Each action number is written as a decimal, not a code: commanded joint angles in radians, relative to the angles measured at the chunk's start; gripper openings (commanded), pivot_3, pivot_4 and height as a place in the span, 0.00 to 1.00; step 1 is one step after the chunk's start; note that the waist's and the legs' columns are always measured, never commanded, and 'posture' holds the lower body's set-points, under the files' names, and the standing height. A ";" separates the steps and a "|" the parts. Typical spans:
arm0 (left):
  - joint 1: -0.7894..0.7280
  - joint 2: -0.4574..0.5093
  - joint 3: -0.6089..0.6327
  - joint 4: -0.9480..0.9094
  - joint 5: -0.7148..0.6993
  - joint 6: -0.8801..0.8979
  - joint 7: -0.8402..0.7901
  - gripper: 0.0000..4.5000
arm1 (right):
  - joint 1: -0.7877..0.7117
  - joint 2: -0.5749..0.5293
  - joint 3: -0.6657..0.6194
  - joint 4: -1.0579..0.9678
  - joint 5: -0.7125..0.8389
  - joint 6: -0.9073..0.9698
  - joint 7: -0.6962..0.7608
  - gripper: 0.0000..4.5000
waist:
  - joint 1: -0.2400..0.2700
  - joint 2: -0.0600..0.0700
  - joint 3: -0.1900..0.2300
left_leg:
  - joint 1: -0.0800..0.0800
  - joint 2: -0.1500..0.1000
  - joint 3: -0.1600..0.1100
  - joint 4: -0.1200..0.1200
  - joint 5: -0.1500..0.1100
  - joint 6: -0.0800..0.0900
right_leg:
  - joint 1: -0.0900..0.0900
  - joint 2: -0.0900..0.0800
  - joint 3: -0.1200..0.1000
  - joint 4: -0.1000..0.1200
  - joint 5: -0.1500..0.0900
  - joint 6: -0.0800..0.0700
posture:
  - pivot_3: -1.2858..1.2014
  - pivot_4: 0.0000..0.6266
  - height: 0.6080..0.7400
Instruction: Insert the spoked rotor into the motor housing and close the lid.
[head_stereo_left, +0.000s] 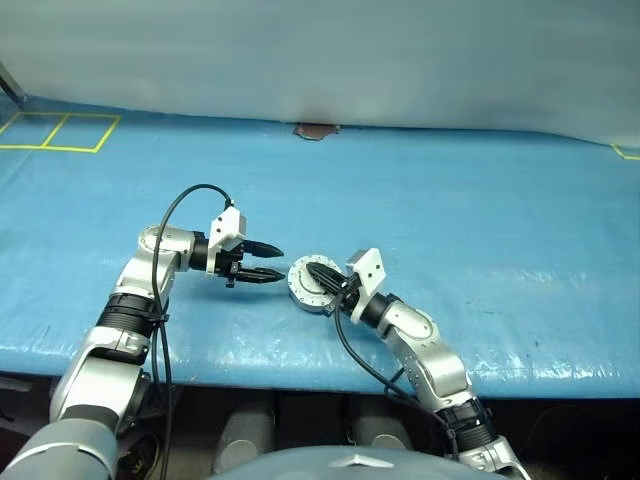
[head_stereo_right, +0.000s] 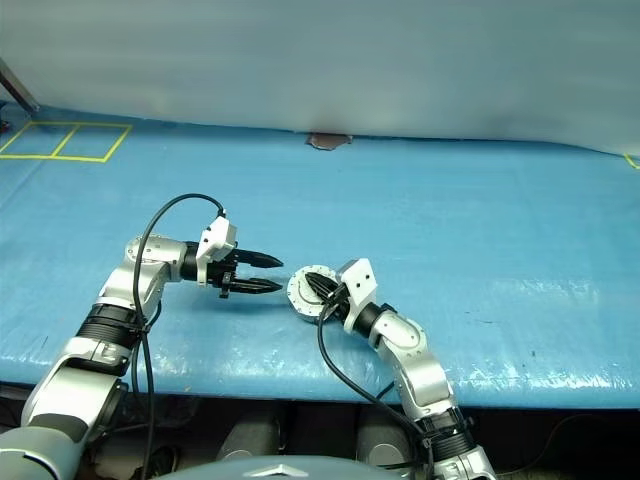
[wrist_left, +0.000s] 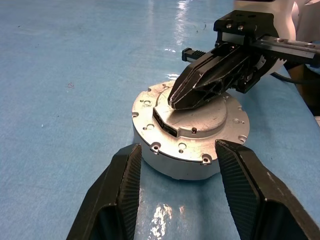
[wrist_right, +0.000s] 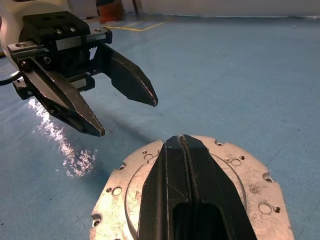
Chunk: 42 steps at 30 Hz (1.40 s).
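The motor housing (head_stereo_left: 303, 292) is a round silver body with a bolted flange, standing on the blue table between my arms. Its lid (wrist_left: 200, 122) lies flat on top, plain grey face up. The spoked rotor is hidden. My right gripper (head_stereo_left: 318, 275) is shut, and its fingertips rest on the lid's top face (wrist_right: 227, 172). My left gripper (head_stereo_left: 280, 264) is open and holds nothing. It hovers just left of the housing, pointing at it, and in the left wrist view its fingers (wrist_left: 125, 175) frame the housing's side (wrist_left: 170, 162) without touching it.
The table is covered by a blue sheet (head_stereo_left: 480, 200). Yellow tape squares (head_stereo_left: 60, 132) mark its far left corner, and a small brown patch (head_stereo_left: 315, 129) sits at the far edge. The front edge (head_stereo_left: 300, 375) runs close below both arms.
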 joint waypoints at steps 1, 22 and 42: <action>-0.029 -0.007 0.004 -0.012 -0.003 -0.019 -0.004 0.56 | 0.046 -0.019 0.020 0.014 -0.022 -0.006 0.011 0.00 | 0.000 0.000 0.000 | 0.000 0.000 0.000 0.000 0.000 0.000 | 0.000 0.000 0.000 -0.001 0.000 0.000 | 0.52 0.24 1.00; -0.041 0.002 0.003 -0.022 0.001 -0.021 -0.046 0.57 | -0.049 -0.103 -0.008 -0.316 0.037 0.288 -0.043 0.09 | 0.001 0.001 0.003 | -0.007 -0.001 0.000 -0.003 0.000 0.000 | -0.001 0.000 0.000 -0.003 0.003 0.005 | 0.52 0.24 1.00; -0.024 0.021 -0.001 -0.039 0.007 -0.020 -0.057 0.57 | -0.055 -0.103 0.021 -0.263 -0.015 0.317 -0.087 0.94 | 0.000 0.002 0.003 | -0.007 -0.001 0.000 -0.003 0.000 0.000 | -0.002 0.000 0.000 -0.004 0.003 0.006 | 0.52 0.24 1.00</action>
